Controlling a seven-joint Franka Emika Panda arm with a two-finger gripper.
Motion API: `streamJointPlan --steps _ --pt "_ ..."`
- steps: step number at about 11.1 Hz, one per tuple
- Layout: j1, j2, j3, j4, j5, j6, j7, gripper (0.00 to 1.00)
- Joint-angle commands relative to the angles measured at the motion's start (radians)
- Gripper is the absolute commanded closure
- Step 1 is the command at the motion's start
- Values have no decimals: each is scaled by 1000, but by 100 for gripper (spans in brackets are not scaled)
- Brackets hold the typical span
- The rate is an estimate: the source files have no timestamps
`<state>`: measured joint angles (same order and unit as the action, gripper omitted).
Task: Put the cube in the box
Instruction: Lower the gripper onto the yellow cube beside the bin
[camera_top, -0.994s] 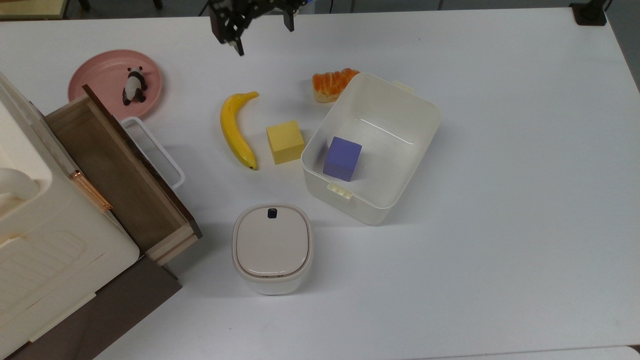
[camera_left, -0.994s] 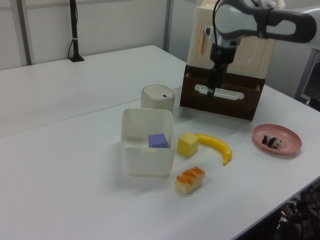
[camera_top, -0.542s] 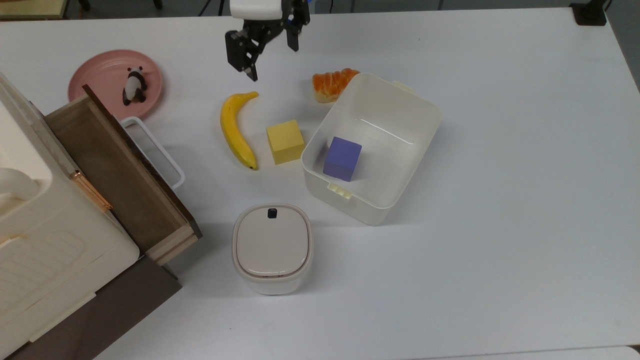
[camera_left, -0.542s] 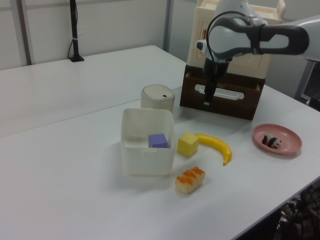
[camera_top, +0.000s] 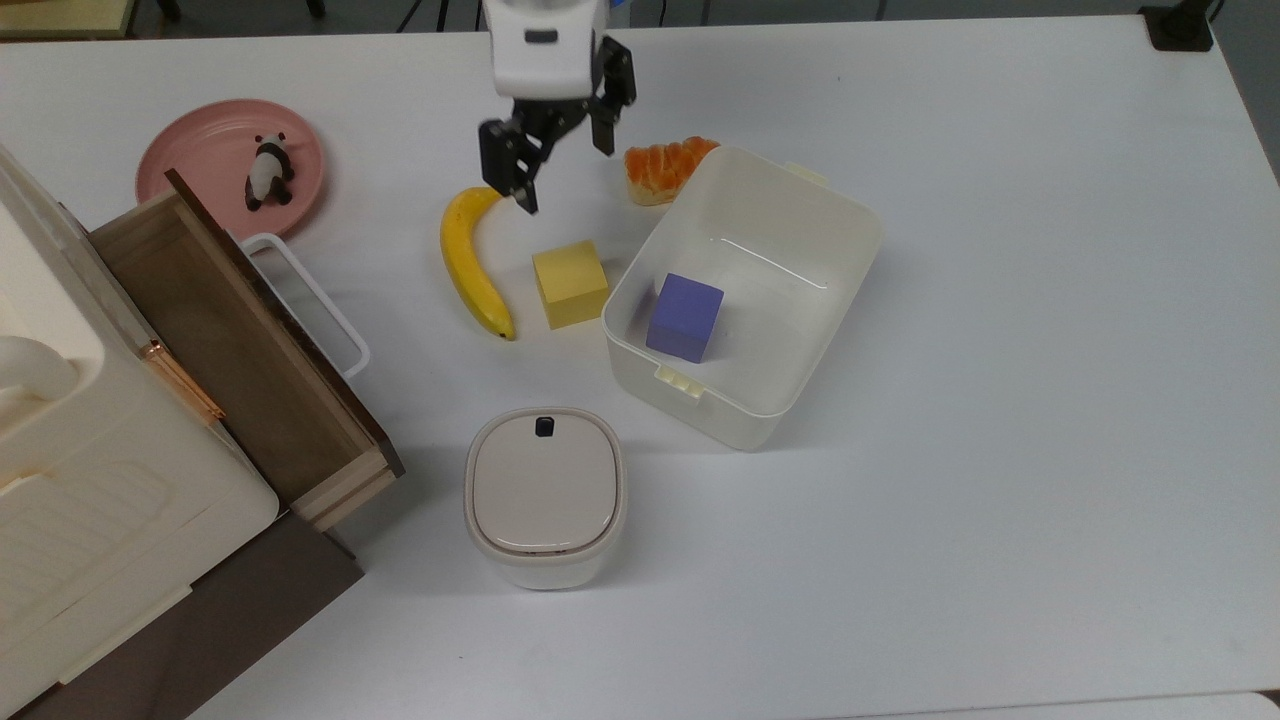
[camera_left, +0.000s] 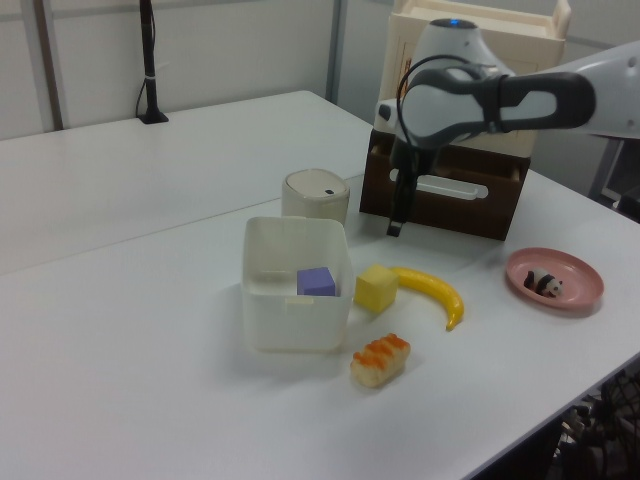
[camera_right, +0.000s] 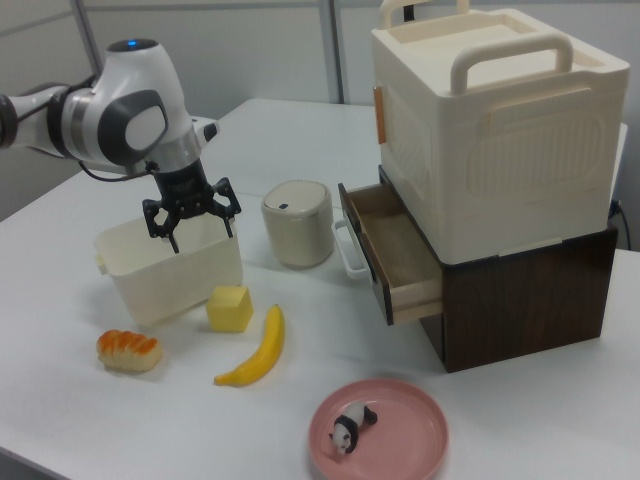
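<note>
Hovering above the table, the gripper (camera_top: 562, 172) hangs with fingers spread and empty. The cube (camera_top: 570, 283) sits between the banana (camera_top: 470, 262) and the box (camera_top: 800, 290).

Bright, even overhead light, soft shadows beside the objects, sharp focus, no strong glare

Your gripper (camera_top: 565, 172) (camera_right: 193, 222) hangs in air above table, pointing down, holding nothing. Fingers (camera_top: 521, 180) spread wide apart. White wrist sits directly above black fingers. In left view, your arm reaches in from left view's right, bent at elbow, gripper (camera_left: 396, 215) lowest.
</note>
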<state>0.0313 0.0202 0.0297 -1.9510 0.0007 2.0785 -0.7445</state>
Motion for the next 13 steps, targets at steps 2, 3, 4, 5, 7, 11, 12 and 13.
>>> streamJointPlan --steps 2,3,4,5,7,11,12,13 --pt "10 67 9 -5 9 65 -10 0" --pt "19 79 9 -5 8 65 -9 0" --pt "22 89 9 -5 8 65 5 0" --pt "24 90 9 -5 7 65 40 0" --pt "33 99 9 -3 2 66 115 0" --pt "33 122 7 15 2 65 322 0" --pt "33 142 7 20 2 66 356 0" --pt "33 165 6 35 2 66 372 0"
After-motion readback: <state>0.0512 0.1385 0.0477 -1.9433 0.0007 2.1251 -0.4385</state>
